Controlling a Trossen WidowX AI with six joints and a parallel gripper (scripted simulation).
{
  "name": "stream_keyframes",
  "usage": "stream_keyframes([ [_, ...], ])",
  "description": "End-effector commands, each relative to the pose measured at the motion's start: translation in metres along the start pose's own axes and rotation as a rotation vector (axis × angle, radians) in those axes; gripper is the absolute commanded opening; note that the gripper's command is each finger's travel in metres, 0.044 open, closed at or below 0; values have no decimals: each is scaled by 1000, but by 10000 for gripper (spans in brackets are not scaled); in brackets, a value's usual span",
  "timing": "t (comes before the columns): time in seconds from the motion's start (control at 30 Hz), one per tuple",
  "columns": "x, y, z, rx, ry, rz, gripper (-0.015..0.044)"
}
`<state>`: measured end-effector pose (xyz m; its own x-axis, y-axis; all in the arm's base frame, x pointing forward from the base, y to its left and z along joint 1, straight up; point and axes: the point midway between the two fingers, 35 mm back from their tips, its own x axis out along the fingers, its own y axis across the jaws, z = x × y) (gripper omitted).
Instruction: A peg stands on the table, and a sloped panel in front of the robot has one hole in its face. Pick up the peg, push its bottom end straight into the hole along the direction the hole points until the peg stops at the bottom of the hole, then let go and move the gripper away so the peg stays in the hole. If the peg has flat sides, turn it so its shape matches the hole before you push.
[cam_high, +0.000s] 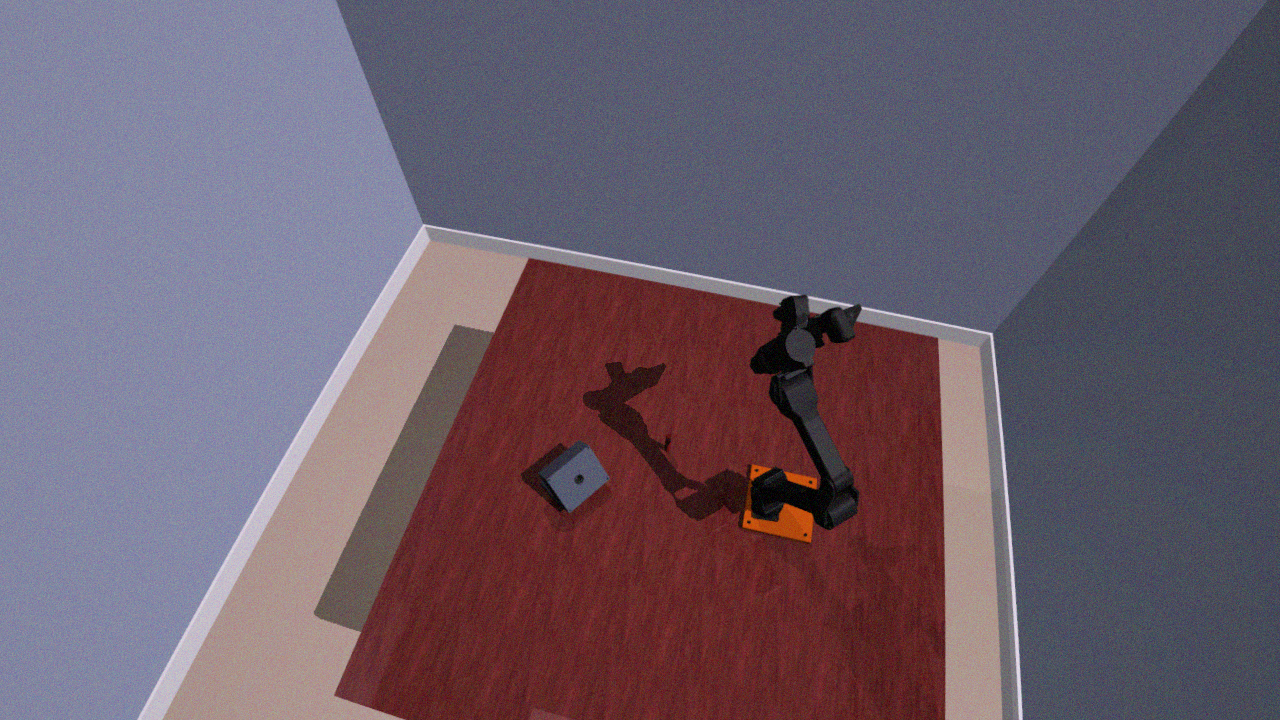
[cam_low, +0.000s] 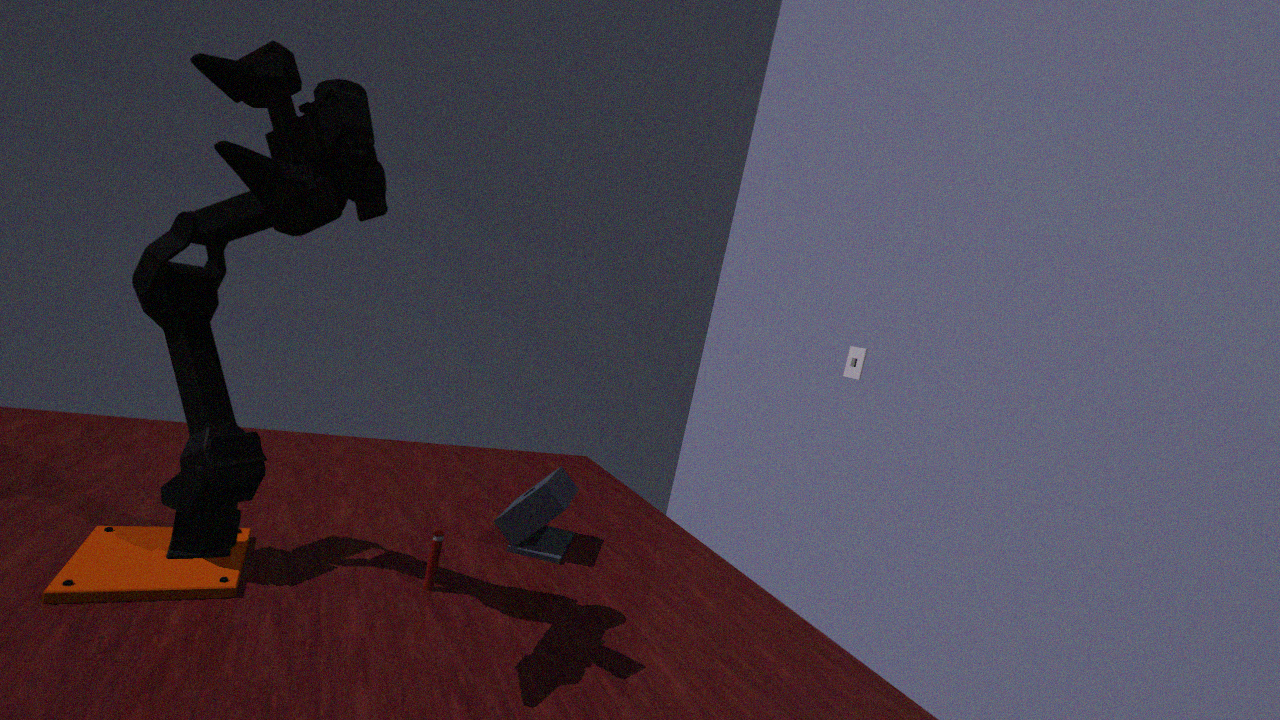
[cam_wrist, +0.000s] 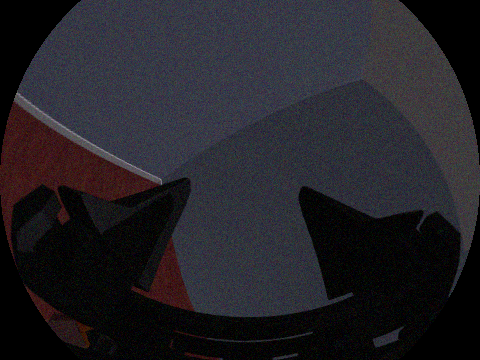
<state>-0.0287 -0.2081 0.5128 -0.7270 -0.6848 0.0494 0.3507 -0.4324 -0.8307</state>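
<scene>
A slim dark red peg (cam_high: 666, 442) (cam_low: 432, 565) stands upright on the table, with a pale band near its top; its cross-section is too small to tell. A grey sloped panel (cam_high: 591, 490) (cam_low: 543, 508) stands on a flat foot, beyond the peg from the robot base. One dark hole (cam_high: 579, 479) shows near the middle of its face in the top view; its exact shape is too small to tell. My gripper (cam_low: 204, 101) (cam_wrist: 246, 188) is open and empty, raised high above the table, with its fingers pointing away from peg and panel. Neither shows in the wrist view.
The orange base plate (cam_high: 794, 530) (cam_low: 134, 571) carries the black arm. The arm's shadow falls across the dark red table (cam_high: 626, 617) (cam_low: 313, 653), past the peg. Walls rise beyond the table, one with a small white wall plate (cam_low: 860, 352).
</scene>
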Motion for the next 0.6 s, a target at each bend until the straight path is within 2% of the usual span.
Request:
stream_keyframes([
  [0.0,0,1,1,-2,-5,2,426],
  [0.03,-1,5,5,-10,-20,8,440],
  [0.27,-12,59,50,-110,-222,117,440],
  [0.57,-46,142,88,-238,-451,332,440],
])
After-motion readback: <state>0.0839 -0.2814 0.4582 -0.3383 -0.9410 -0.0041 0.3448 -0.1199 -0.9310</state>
